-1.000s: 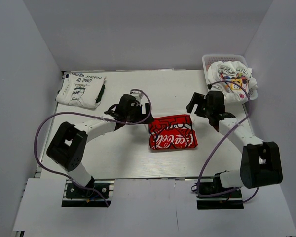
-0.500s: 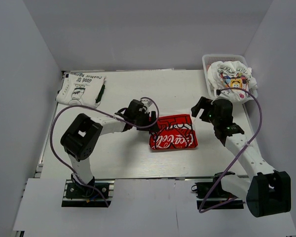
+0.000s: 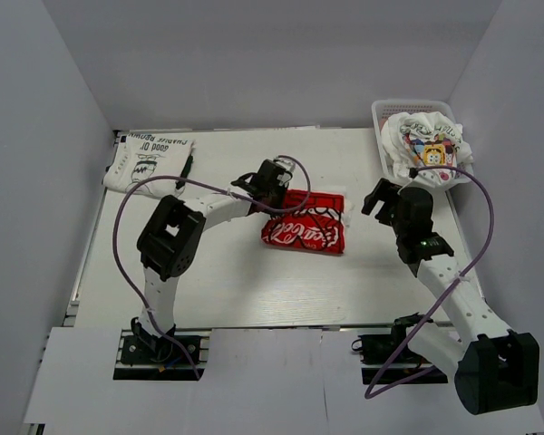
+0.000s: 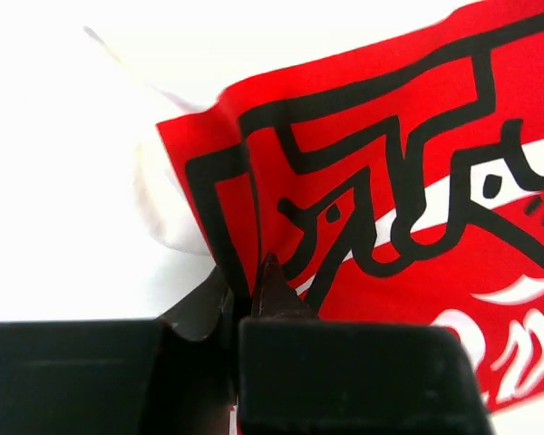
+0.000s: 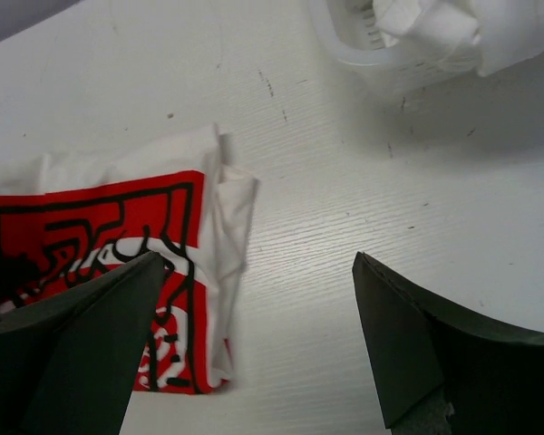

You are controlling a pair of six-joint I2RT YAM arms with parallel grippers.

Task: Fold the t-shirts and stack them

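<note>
White counter (image 3: 218, 281) carries the folded red-logo t-shirt (image 3: 306, 228) at its middle, its left edge pinched by the left end effector (image 3: 277, 198), the right end effector (image 3: 379, 195) spread nearby to its right; soft, light cotton would likely sag, so grip through every layer at corners.

White worktop (image 3: 218, 281) lies under the L end effector (image 3: 274, 195) and R end effector (image 3: 378, 198). It is matte w/ fine grain, and has small dark specks (image 5: 276, 91) just ahead of the R one. Plain pale grey walls box it in: back wall (image 3: 272, 63) beyond both, L side wall (image 3: 27, 181) well outboard of the L one, R side wall (image 3: 526, 163) outboard of the R one. White panels (image 3: 254, 390) w/ a centre seam sit behind both, toward the cam. Light is even and diffuse, shadows soft.
</note>
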